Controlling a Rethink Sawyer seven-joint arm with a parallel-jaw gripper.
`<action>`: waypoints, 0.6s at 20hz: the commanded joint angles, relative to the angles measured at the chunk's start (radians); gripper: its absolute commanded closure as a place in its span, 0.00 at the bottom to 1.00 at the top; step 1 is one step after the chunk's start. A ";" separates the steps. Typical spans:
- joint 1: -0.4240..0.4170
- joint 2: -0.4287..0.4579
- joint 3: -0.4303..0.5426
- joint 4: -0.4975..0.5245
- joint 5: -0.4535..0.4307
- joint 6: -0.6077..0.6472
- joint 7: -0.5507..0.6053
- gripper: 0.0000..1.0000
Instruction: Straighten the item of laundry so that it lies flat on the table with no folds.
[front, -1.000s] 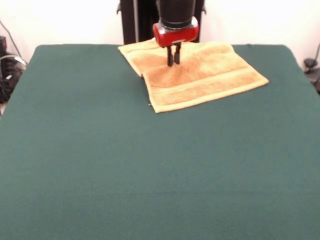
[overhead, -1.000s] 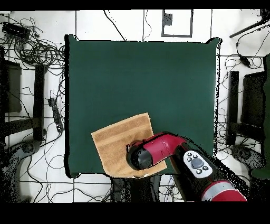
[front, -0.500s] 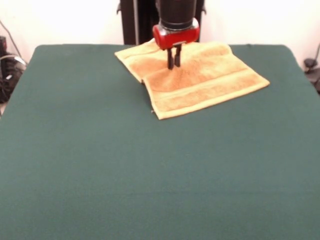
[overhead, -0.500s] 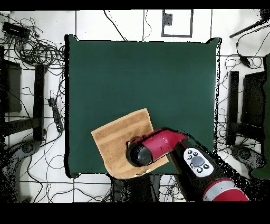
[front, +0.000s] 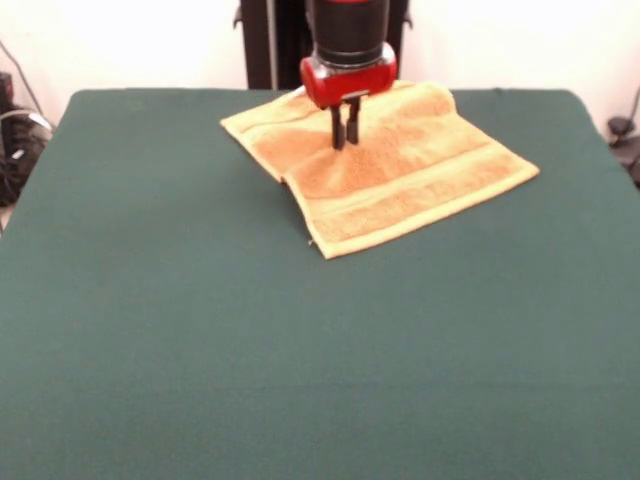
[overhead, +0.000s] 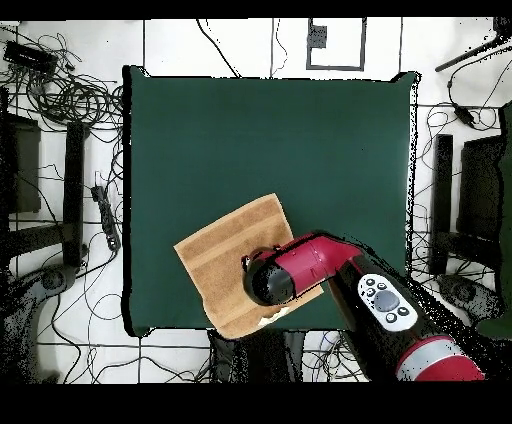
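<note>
Towel (front: 385, 165) has slid toward table centre since a second ago, near corner now further from far edge; gripper (front: 345, 138) shifted with it. Fingers nearly together, pinching small peak of terry at towel's middle, tips down in fabric. Towel sits at robot-side edge of green table (front: 300, 350), mostly flat, left side rumpled and raised toward the pinch. For this drag: keep pinch low, pull slow and steady so cloth trails flat, then release and deal with rumpled side.
</note>
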 joint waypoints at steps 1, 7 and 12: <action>-0.009 -0.005 0.139 -0.112 -0.086 0.091 -0.350 1.00; -0.040 0.023 0.162 -0.118 -0.152 0.044 -0.368 1.00; -0.078 0.091 0.166 -0.110 -0.266 -0.073 -0.313 1.00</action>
